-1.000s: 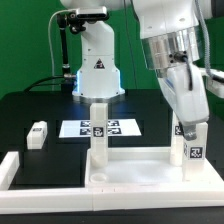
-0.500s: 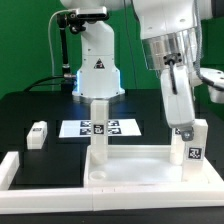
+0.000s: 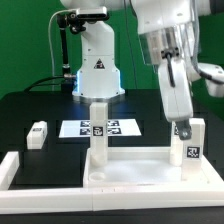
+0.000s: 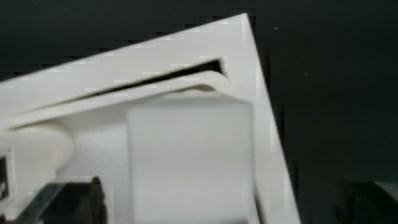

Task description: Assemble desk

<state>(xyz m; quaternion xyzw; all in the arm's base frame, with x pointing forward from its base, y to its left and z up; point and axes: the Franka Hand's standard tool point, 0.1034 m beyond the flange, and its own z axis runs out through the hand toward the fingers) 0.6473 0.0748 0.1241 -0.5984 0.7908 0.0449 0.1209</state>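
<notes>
The desk panel (image 3: 140, 165) lies flat on the black counter (image 3: 30, 108) at the near side of the exterior view, its rim up, hemmed by a long white border bar (image 3: 45, 178) along the near and right edges. You have three leg posts standing upright in it: one (image 3: 99, 135) at the far left corner, tag facing the camera, and two (image 3: 190, 145) at the right, also tagged. A fourth leg post (image 3: 38, 134) lies on its side on the counter, well apart to the left of the panel. The marker board (image 3: 100, 128) rests flat just beyond the panel, partly hidden behind the left post.

Your pincer (image 3: 183, 128) hangs over one of the right posts, its fingertips at the post's top. It is opening, releasing the post. The wrist view shows your open fingers, a white post face (image 4: 187, 155), a second, tagged post at the left and a corner of the panel rim (image 4: 214, 55) up close against the dark counter.
</notes>
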